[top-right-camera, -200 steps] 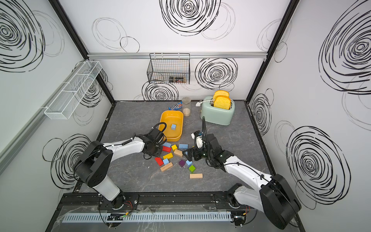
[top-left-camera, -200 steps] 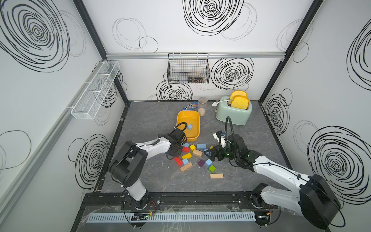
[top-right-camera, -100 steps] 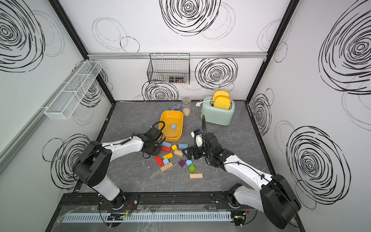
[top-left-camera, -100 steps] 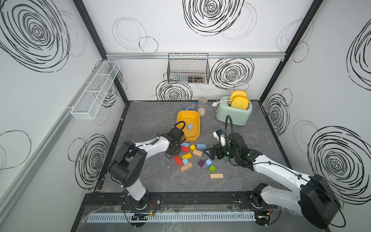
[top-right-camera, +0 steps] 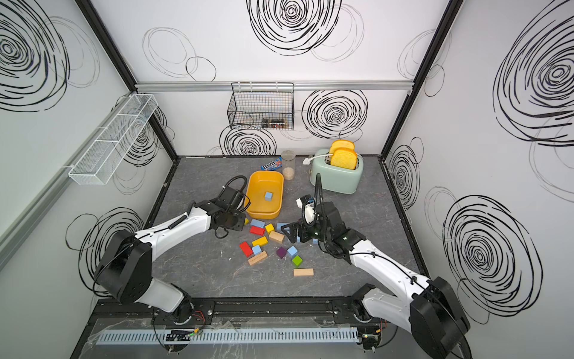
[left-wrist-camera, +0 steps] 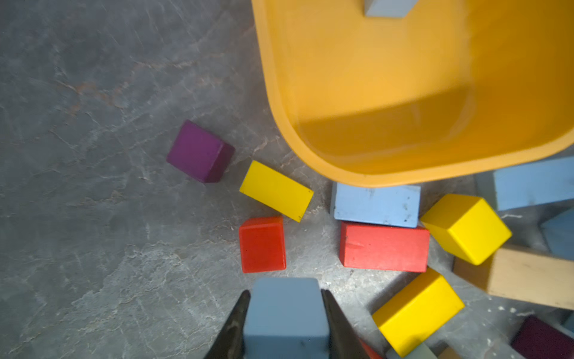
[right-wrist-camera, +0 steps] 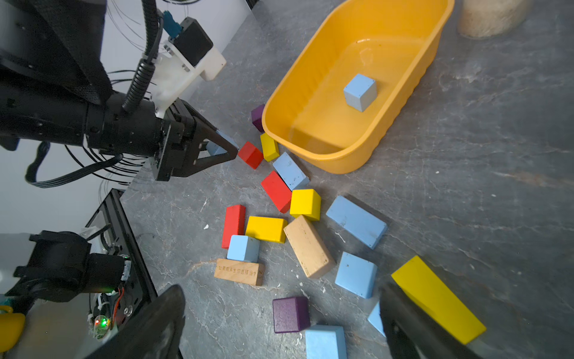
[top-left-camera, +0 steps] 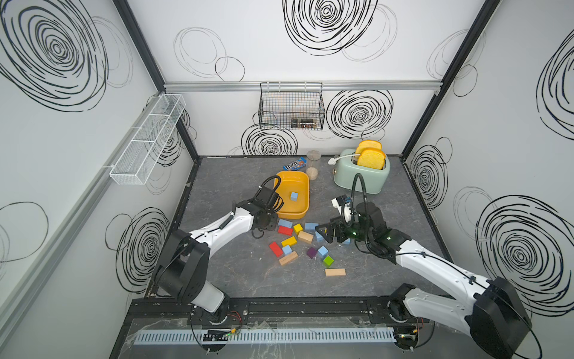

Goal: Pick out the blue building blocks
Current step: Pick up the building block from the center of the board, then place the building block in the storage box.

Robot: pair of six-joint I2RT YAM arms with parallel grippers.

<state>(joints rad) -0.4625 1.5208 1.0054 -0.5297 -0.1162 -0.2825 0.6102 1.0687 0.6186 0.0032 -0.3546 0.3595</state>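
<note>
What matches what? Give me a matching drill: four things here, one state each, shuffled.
Things:
1. left gripper
2. right gripper
3. tub
4. toaster

States:
A. open
B. toast in its slots
C. shut on blue cube
D. loose blue cube inside

Pairs: 1-C, 2-A, 3-D, 4-B

A blue candy packet (top-left-camera: 295, 163) (top-right-camera: 271, 164) lies at the back of the table (top-left-camera: 236, 279). It has a dark brown logo that looks like "m&m's", but the letters are very small in both top views. A plain wooden block (right-wrist-camera: 239, 272) lies among the colored ones. It has a row of Chinese signs burned into its long side, with a question mark at the end. They are too small to read one by one. Its short end has a mark like a "2".
</note>
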